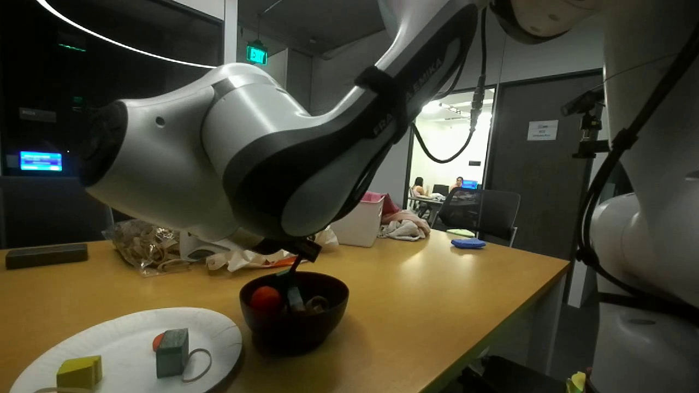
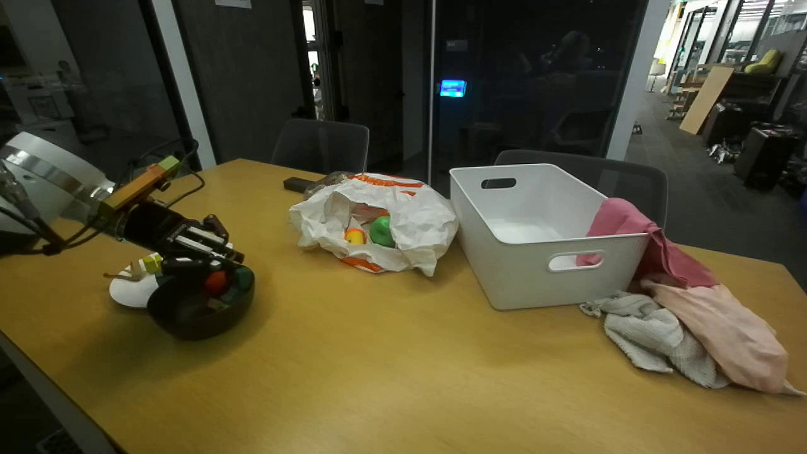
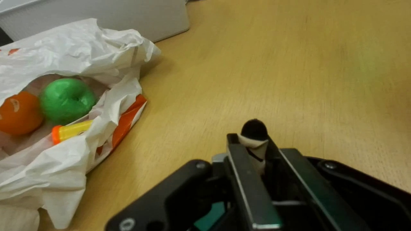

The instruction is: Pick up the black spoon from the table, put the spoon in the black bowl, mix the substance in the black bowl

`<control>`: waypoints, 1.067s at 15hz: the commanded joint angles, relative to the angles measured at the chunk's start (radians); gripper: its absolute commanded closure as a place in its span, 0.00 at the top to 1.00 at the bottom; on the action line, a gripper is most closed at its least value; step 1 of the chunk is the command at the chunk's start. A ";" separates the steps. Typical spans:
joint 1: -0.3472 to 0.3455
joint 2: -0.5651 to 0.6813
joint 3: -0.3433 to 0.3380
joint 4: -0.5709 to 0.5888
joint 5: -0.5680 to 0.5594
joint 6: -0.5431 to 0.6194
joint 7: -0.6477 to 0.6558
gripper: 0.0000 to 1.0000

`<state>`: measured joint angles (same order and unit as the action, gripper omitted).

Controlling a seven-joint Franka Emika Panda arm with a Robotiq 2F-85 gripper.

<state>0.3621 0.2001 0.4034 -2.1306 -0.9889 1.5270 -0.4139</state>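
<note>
Black bowl [image 1: 295, 334] is upright on the counter [image 1: 426, 305]; places below are given from it.

Jaws: just above the bowl's opening, closed on the handle of the black spoon [image 1: 295, 265]. Wrist view shows a rounded black end between them, taken to be the handle's; a pale piece beside it, cannot tell what.

Spoon: long axis steep, slightly tilted, running from the jaws down into the bowl. Lower end lost among the substance [image 1: 315, 305]; contact with the bowl's floor cannot be told. In an exterior view the shaft enters between the red ball [image 1: 266, 299], near the bowl's wall, and greyish bits. White plate [image 1: 125, 330] just beside the bowl.

Judgement: pick and insertion look done, mixing is the step in hand. Next move calls for small circles inside the bowl's rim, axis steep. Risk: handle levers on the rim, twists in the jaws, or shoves the bowl.
</note>
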 commanded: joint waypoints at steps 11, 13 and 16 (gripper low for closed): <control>0.003 -0.008 0.014 0.027 0.161 -0.296 -0.134 0.12; -0.003 -0.011 0.013 0.030 0.202 -0.267 -0.147 0.12; -0.014 -0.019 0.012 0.035 0.264 -0.173 -0.141 0.12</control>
<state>0.3665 0.2003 0.4123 -2.1085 -0.7858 1.2815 -0.5311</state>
